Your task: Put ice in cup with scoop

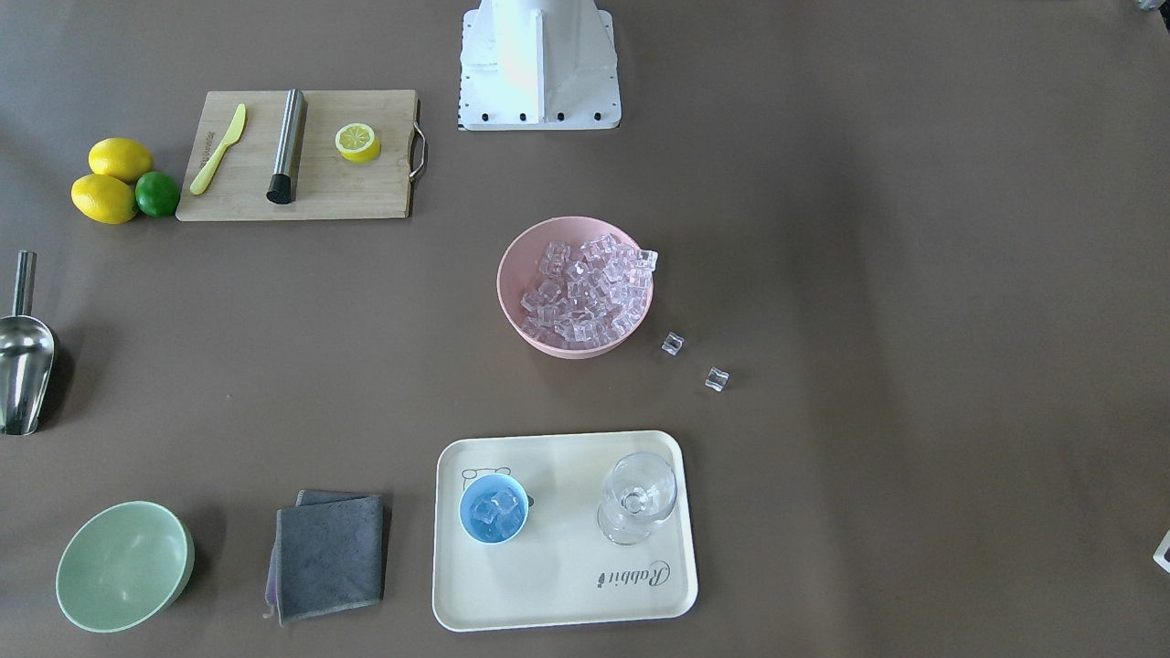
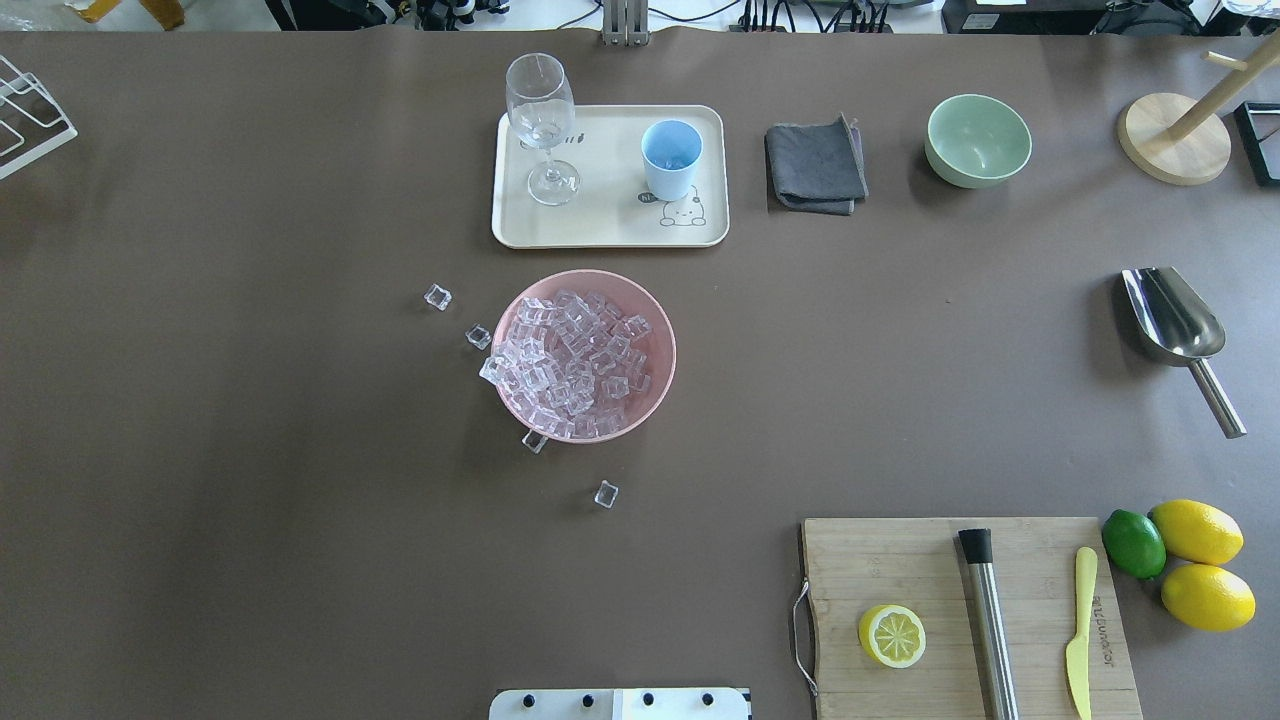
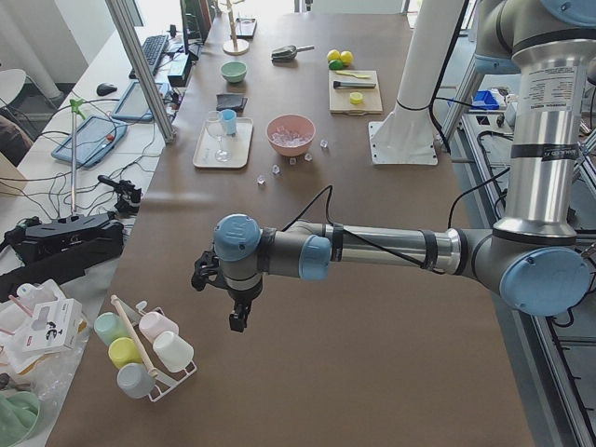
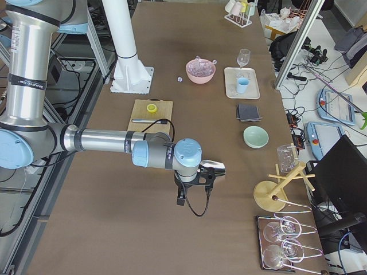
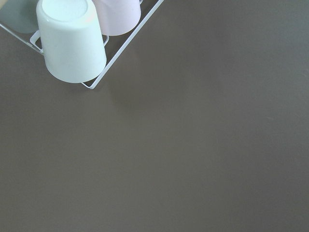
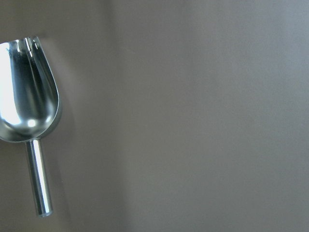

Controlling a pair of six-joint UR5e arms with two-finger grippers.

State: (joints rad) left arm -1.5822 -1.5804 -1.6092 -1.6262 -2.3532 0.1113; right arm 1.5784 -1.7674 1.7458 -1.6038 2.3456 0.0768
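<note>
- On the tray, beside a stemmed glass: cup holding some ice.
- More heaped in the pink bowl, strays alongside.
- Well apart, flat on the table: scoop.
- Left gripper, right gripper: finger spread impossible to tell.

Robotics lab. Long brown-covered table edged with aluminium framing; white arm pedestal bolted on near the upper left of the right-end view; teach pendant, keyboard, loose cables down the left of the left-end view.
</note>
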